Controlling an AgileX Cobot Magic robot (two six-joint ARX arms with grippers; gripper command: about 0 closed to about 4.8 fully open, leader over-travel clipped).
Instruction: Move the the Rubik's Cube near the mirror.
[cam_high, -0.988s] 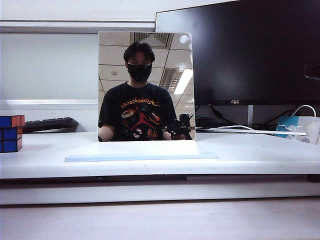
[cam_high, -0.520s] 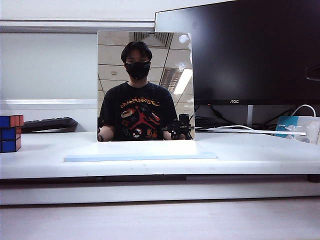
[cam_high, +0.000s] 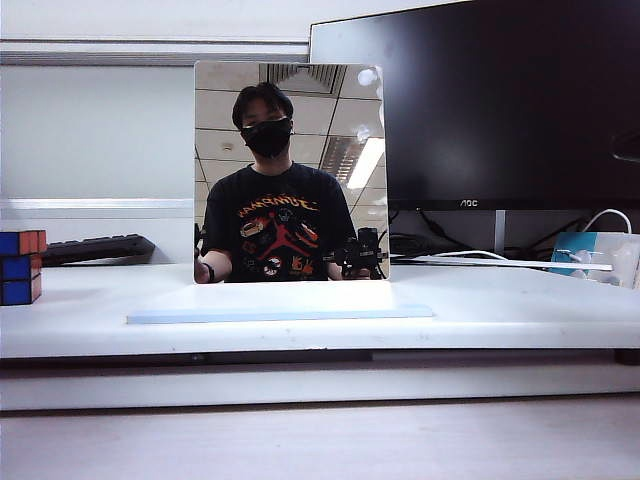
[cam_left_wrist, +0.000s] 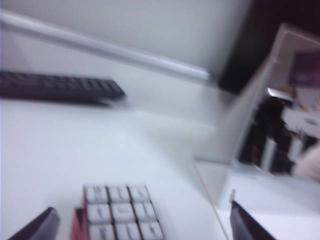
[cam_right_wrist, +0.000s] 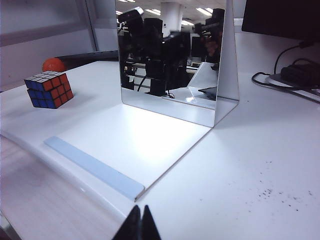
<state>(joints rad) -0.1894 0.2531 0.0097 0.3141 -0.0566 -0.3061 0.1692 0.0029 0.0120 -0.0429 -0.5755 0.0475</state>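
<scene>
Since the earlier frame the reflected person's head has tilted; cube and mirror have not shifted. One Rubik's Cube (cam_high: 20, 267) sits at the far left edge of the white table (cam_high: 500, 310), well apart from the one mirror (cam_high: 290, 170) standing upright mid-table. One black monitor (cam_high: 510, 100) and one keyboard (cam_high: 98, 248) lie behind. Left gripper (cam_left_wrist: 142, 225) is held back from the cube, pointing towards it, fingers spread wide. Right gripper (cam_right_wrist: 140, 224) hovers near the table's front edge, tips pressed together.

The cube (cam_right_wrist: 49, 89) shows blue and orange-red faces on a black grid; its top looks washed-out white in the blurred left wrist view. The mirror (cam_right_wrist: 172, 60) has a pale-blue base edge (cam_right_wrist: 92, 167). The worktop (cam_right_wrist: 260, 150) is white, the keyboard (cam_high: 98, 248) black.
</scene>
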